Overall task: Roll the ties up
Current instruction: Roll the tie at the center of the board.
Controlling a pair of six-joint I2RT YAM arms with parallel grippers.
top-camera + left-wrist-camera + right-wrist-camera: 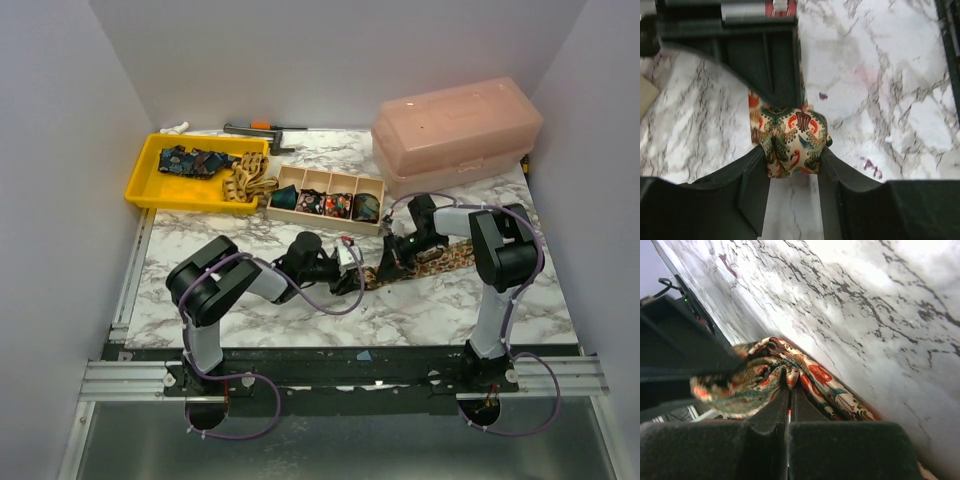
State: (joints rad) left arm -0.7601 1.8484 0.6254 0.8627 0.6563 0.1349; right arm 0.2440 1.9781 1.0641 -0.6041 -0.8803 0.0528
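Observation:
A cream tie with a red and green bird pattern lies flat on the marble table, its left end coiled into a small roll. My left gripper is part open around that roll, one finger on each side. My right gripper is shut, its tips pinching a fold of the same tie right beside the roll. In the top view the left gripper and the right gripper meet at the tie's left end.
A yellow tray at the back left holds a dark blue tie and a tan tie. A wooden divided box holds several rolled ties. A pink lidded case stands at the back right.

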